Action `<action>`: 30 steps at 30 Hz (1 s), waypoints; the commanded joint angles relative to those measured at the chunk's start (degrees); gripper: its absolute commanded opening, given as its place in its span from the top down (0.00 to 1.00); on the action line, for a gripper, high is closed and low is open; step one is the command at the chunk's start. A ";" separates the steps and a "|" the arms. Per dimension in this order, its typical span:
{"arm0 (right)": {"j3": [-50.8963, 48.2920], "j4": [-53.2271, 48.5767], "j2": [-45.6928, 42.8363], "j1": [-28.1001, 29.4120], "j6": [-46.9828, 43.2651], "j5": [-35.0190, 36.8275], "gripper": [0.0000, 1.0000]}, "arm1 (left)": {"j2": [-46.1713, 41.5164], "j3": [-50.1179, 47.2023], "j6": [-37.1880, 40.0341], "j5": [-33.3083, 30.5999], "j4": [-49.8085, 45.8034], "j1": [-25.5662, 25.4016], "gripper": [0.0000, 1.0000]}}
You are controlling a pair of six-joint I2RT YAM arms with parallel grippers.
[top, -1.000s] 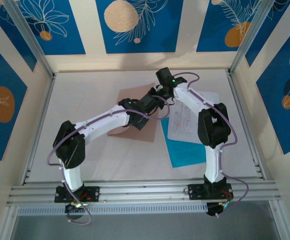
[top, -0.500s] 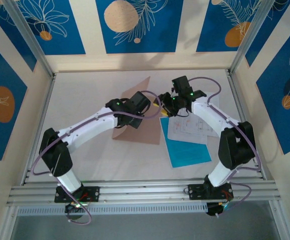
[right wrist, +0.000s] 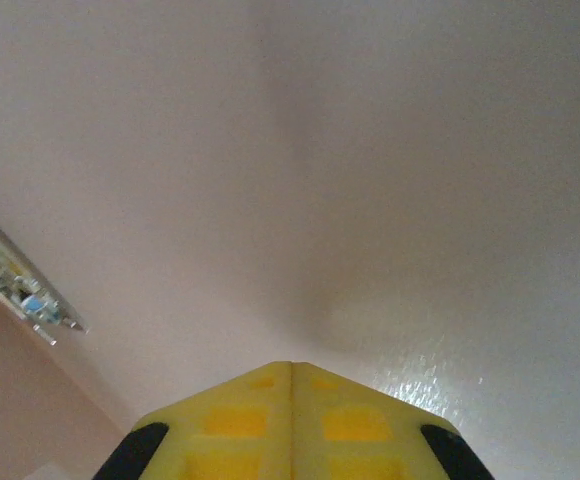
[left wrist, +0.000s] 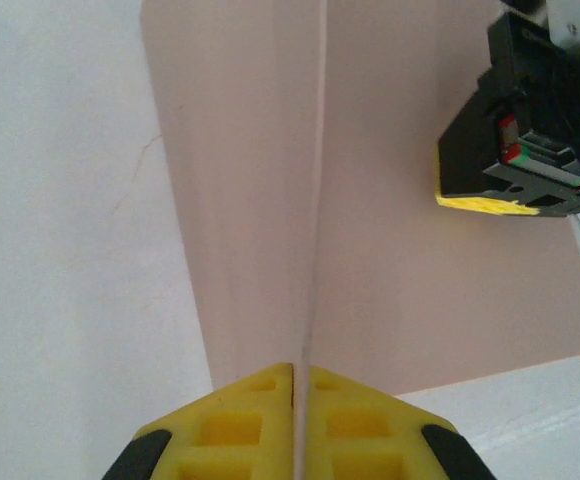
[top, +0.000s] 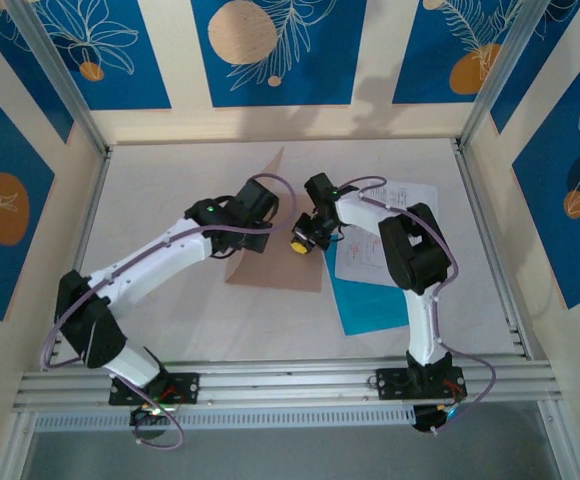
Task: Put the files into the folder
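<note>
On the counter (top: 160,190), the left pincer (left wrist: 292,372) grips the raised flap of the folder (left wrist: 390,230); the right pincer (top: 298,243), closed and empty, is over the lower flap.

Blue-and-cream patterned walls (top: 280,60), white tabletop (top: 160,170)

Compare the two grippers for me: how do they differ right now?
The left gripper is shut on the folder, pinching its raised cover's edge; the right gripper is shut on nothing. The left holds the cover up; the right sits over the flat lower leaf. Both are closed and yellow-tipped.
</note>
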 commanded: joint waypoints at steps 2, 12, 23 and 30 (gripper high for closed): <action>1.37 -7.81 2.79 -0.37 -1.41 0.00 0.93 | -5.21 -3.53 -4.49 2.21 -1.65 4.09 1.00; -1.04 -9.13 3.02 -1.25 -2.18 0.57 0.95 | -14.88 -12.46 -8.50 5.51 -3.70 20.32 0.77; -0.56 -9.86 3.48 -1.47 -3.32 0.69 0.95 | -12.56 -18.08 -15.15 13.74 -3.46 39.46 0.55; -0.67 -10.50 4.12 -1.71 -4.13 0.69 0.95 | -6.89 -22.10 -24.13 21.79 0.40 47.28 0.47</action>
